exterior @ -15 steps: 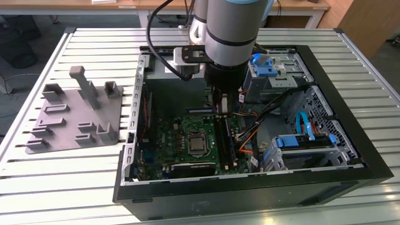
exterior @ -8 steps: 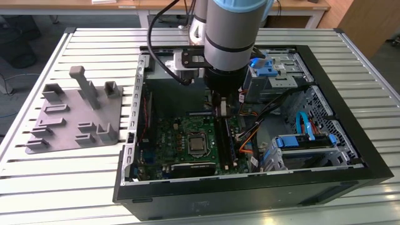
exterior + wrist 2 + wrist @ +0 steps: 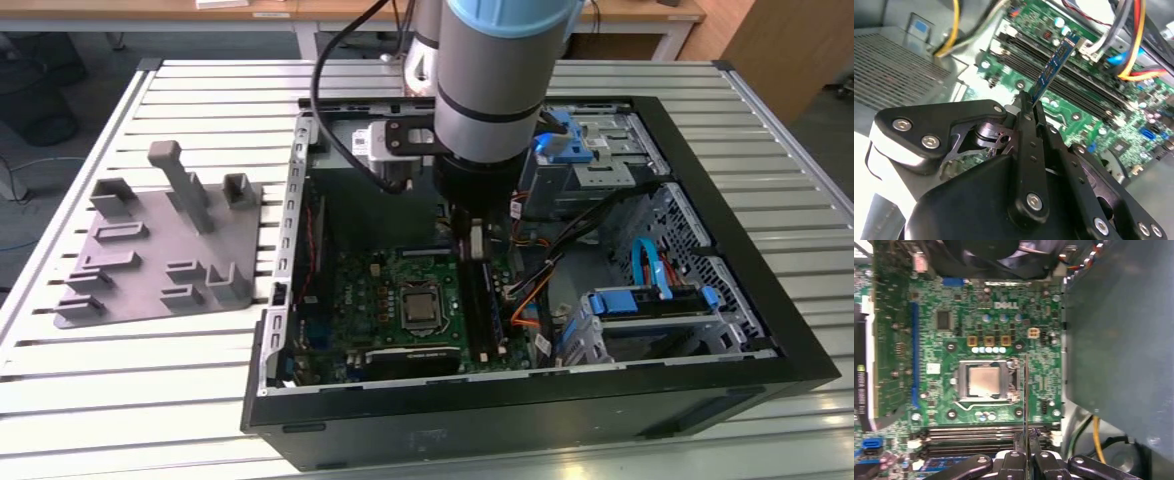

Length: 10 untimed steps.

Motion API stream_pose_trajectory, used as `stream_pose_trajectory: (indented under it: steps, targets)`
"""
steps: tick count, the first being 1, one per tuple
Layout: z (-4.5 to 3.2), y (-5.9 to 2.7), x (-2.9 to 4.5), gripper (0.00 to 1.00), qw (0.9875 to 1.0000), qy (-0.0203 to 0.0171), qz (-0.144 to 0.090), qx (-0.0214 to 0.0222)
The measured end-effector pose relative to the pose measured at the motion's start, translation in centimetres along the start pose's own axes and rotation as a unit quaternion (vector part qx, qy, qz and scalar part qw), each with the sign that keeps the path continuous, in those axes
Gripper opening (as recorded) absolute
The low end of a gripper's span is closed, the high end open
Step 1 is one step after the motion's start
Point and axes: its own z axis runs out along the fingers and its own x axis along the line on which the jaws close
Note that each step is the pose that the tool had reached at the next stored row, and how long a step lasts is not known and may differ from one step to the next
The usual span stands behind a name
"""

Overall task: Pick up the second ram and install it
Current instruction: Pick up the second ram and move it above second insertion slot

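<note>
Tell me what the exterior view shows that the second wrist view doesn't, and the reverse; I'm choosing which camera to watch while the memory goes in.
Exterior view: the whole open computer case on a slatted table, a grey tray with upright posts beside it on that view's left, and the arm reaching down into the case.
Second wrist view: the jaws shut on a blue memory stick, tilted over the long black memory slots. Whether it touches them I cannot tell.
Both: the green motherboard.
</note>
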Motion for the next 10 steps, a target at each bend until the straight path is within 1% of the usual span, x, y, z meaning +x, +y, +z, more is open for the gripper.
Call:
stream_pose_trajectory:
  steps: [3,5,7,10]
  targets:
    - [-0.09,0.06,1.07,0.14,1.0000,0.0000,0.000,0.0001]
    - [-0.14,0.16,1.59,0.14,1.0000,0.0001,0.000,0.0002]
    - [-0.16,0.22,1.77,0.14,1.0000,0.0001,0.000,0.0002]
    - [-0.16,0.21,1.78,0.14,1.0000,0.0001,0.000,0.0002]
